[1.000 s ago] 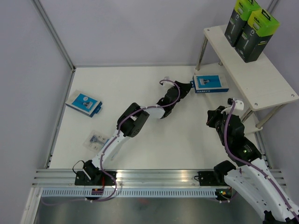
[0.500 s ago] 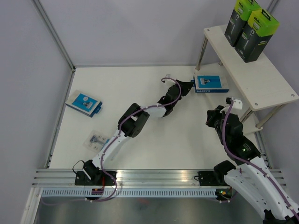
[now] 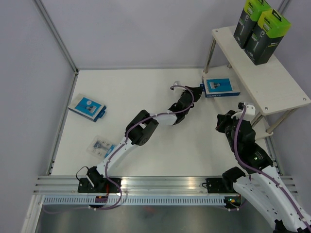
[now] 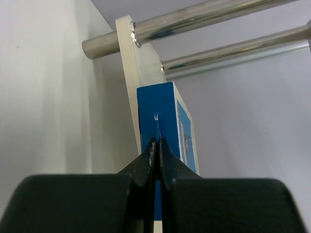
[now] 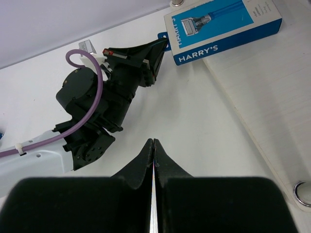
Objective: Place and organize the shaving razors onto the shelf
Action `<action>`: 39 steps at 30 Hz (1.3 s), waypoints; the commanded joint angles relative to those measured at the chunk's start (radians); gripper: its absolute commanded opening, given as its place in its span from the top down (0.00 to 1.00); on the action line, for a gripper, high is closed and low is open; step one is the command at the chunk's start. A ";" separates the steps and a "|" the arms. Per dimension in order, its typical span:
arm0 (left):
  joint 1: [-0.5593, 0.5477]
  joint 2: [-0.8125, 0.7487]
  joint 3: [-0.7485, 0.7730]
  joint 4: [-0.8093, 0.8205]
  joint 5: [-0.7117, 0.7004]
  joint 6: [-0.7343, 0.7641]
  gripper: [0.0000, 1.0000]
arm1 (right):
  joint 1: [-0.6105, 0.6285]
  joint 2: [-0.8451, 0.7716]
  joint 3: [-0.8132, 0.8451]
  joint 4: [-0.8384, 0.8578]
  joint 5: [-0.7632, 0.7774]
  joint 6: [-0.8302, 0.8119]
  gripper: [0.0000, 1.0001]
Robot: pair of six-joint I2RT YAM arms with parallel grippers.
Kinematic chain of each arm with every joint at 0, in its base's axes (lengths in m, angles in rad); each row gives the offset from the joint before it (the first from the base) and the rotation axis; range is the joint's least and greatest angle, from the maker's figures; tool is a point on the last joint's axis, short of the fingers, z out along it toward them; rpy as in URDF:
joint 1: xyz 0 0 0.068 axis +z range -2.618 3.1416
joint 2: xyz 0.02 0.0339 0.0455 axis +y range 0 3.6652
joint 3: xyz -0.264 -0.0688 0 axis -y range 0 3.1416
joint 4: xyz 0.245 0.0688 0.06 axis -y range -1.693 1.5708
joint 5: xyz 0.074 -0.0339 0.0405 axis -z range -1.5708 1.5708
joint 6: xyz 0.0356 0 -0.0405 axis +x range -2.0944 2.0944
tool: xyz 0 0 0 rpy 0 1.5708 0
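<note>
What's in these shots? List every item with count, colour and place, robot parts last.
shelf: one, beige boards on silver legs, right side.
table: one, white.
black boxes: two, black with lime-green tops, upright side by side at the far end of the shelf's top board.
Harry's box: one, blue and white, lying flat by the end of the shelf's lower board.
other flat box: one, blue and white, left side of the table.
blister pack: one, clear with blue card, near-left of the table.
left gripper: black, shut on the Harry's box's tab.
right gripper: black, shut, empty, above the table near the shelf.
</note>
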 commanded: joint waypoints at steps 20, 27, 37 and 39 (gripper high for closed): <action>-0.033 0.210 0.435 -0.237 -0.248 -0.111 0.98 | 0.000 0.000 0.021 0.017 0.058 -0.025 0.96; -0.004 0.249 0.509 -0.282 -0.061 -0.108 0.98 | 0.001 0.033 0.022 0.030 0.049 -0.023 0.96; -0.015 0.236 0.506 -0.268 -0.070 -0.066 0.98 | 0.000 0.056 0.024 0.054 0.042 -0.013 0.96; -0.024 0.238 0.506 -0.269 -0.087 -0.069 0.98 | 0.000 0.056 0.019 0.053 0.042 0.000 0.96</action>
